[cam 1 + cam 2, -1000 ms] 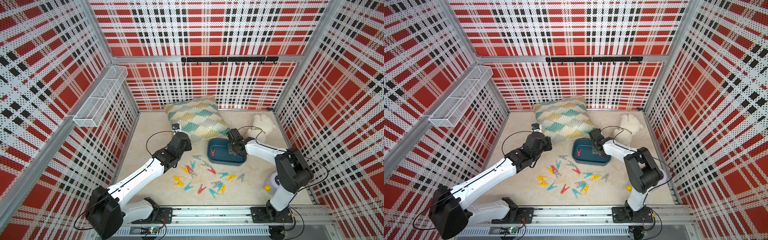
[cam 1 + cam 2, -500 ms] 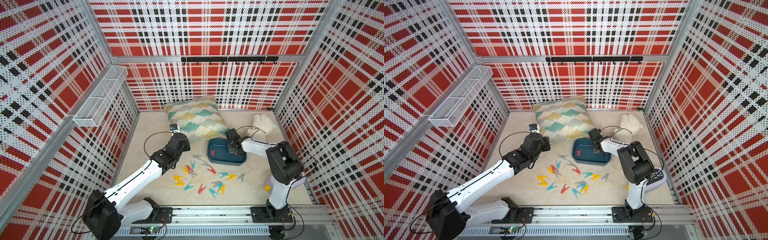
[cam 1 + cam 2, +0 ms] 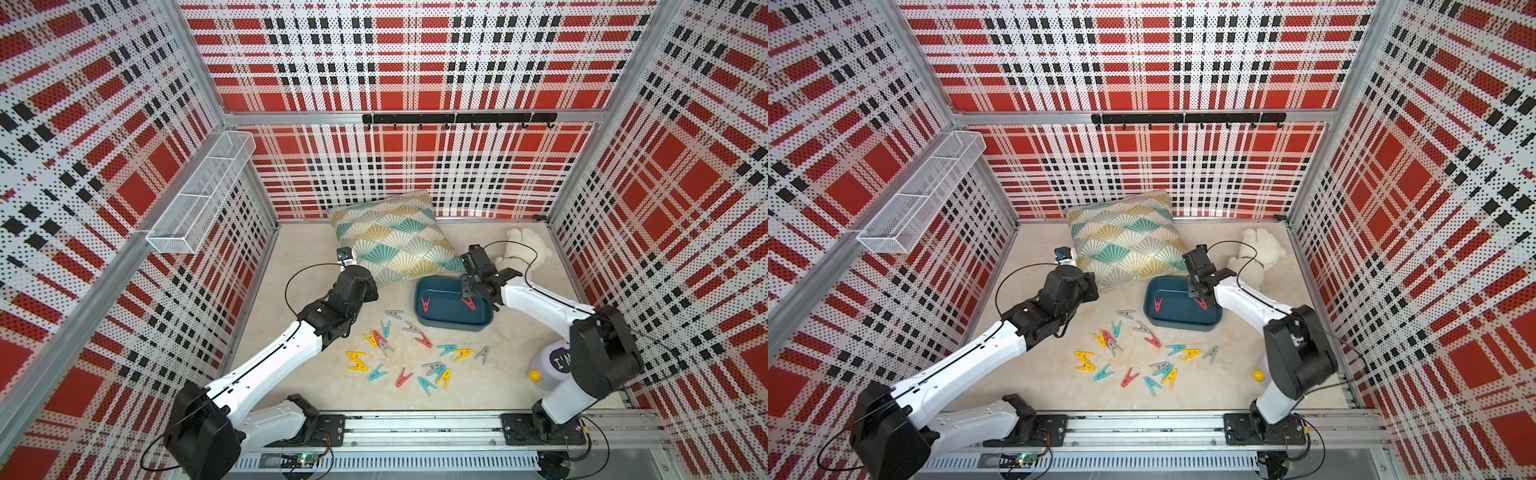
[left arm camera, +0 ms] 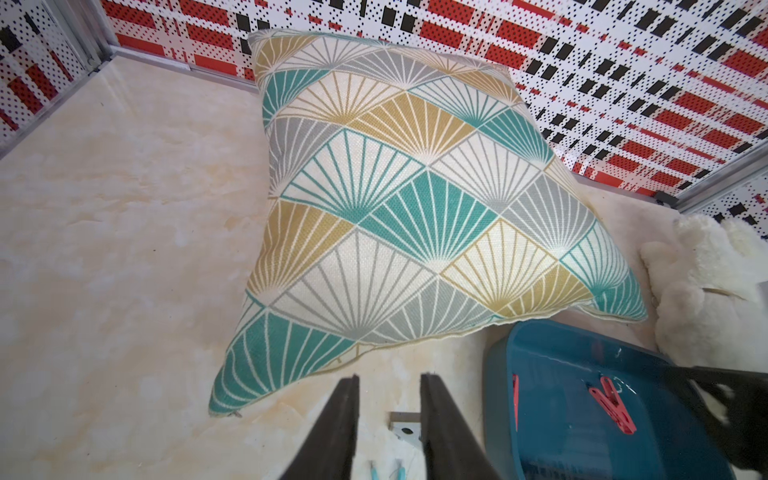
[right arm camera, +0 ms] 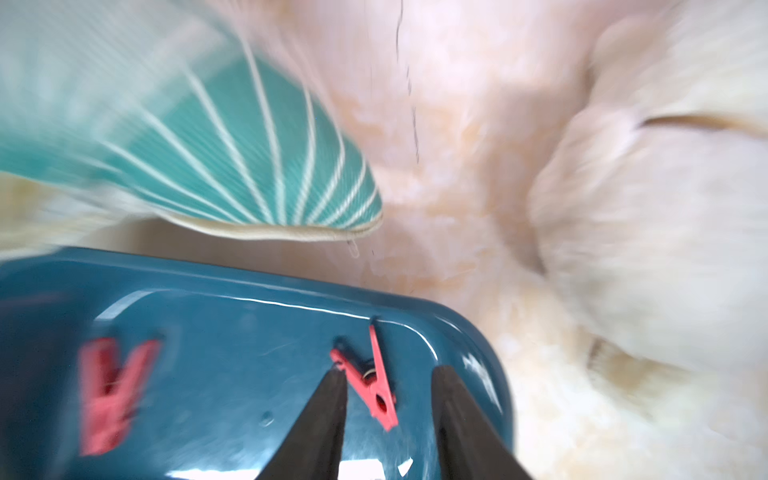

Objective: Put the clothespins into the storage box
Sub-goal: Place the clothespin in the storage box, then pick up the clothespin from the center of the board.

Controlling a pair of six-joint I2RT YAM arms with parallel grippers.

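The storage box [image 3: 444, 316] is a dark teal tub just in front of the pillow, seen in both top views [image 3: 1177, 318]. Two red clothespins lie inside it [image 3: 425, 304] [image 3: 468, 303]. My right gripper [image 5: 388, 374] hovers open over the box's right end, with one red clothespin [image 5: 376, 386] lying loose on the box floor below its fingers. Several more clothespins [image 3: 356, 360], in red, yellow, teal and grey, are scattered on the floor in front of the box. My left gripper [image 4: 388, 380] stands open and empty above the floor by the pillow's near corner, left of the box [image 4: 561, 415].
A fan-patterned pillow [image 3: 395, 237] lies behind the box, and a white plush toy [image 3: 523, 249] sits at the back right. A pale rounded object with a yellow ball [image 3: 548, 365] stands by the right arm's base. A white wire basket [image 3: 199, 195] hangs on the left wall.
My right gripper has opened and the red clothespin it carried now lies in the box. The right arm's elbow has swung. The left arm has shifted slightly.
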